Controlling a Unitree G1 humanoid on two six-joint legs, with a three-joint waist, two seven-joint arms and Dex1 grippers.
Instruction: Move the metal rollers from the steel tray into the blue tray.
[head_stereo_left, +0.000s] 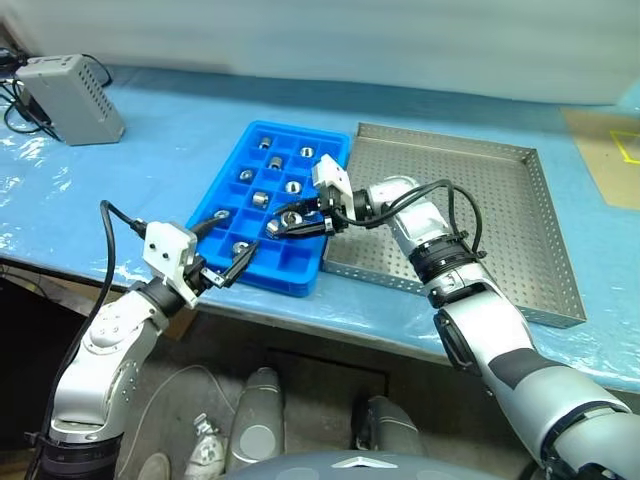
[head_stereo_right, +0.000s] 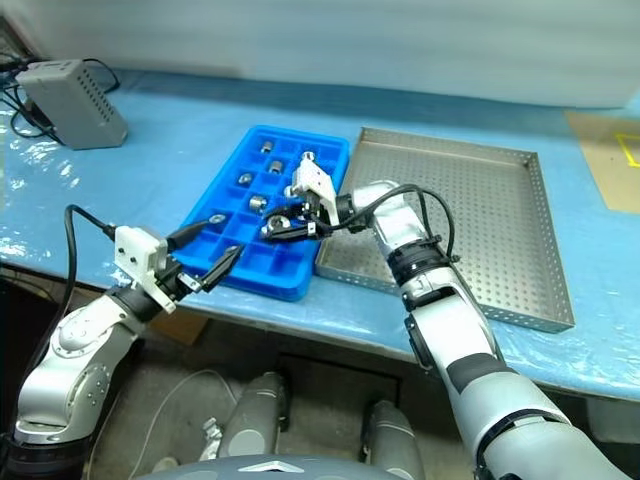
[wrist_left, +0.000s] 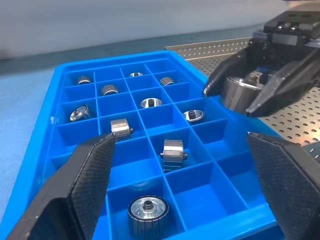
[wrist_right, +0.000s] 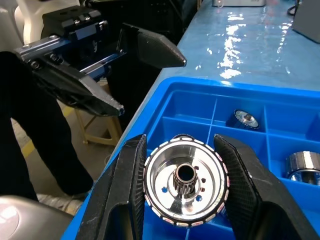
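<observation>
The blue tray (head_stereo_left: 300, 262) lies on the table with several metal rollers (wrist_left: 151, 102) sitting in its compartments. To its right lies the steel tray (head_stereo_left: 500, 220), its perforated floor bare where it shows. My right gripper (head_stereo_left: 290, 224) reaches in from the right, just above the blue tray's near half. It is shut on a round, shiny metal roller (wrist_right: 185, 180), held between both fingers. At the blue tray's near left corner my left gripper (head_stereo_left: 225, 243) stands open and empty, its fingers (wrist_left: 90, 170) spread wide toward the tray.
A grey box (head_stereo_left: 70, 95) with cables stands at the back left of the blue-covered table. A brown sheet (head_stereo_left: 610, 150) with yellow marks lies at the far right. The table's front edge runs just below both trays.
</observation>
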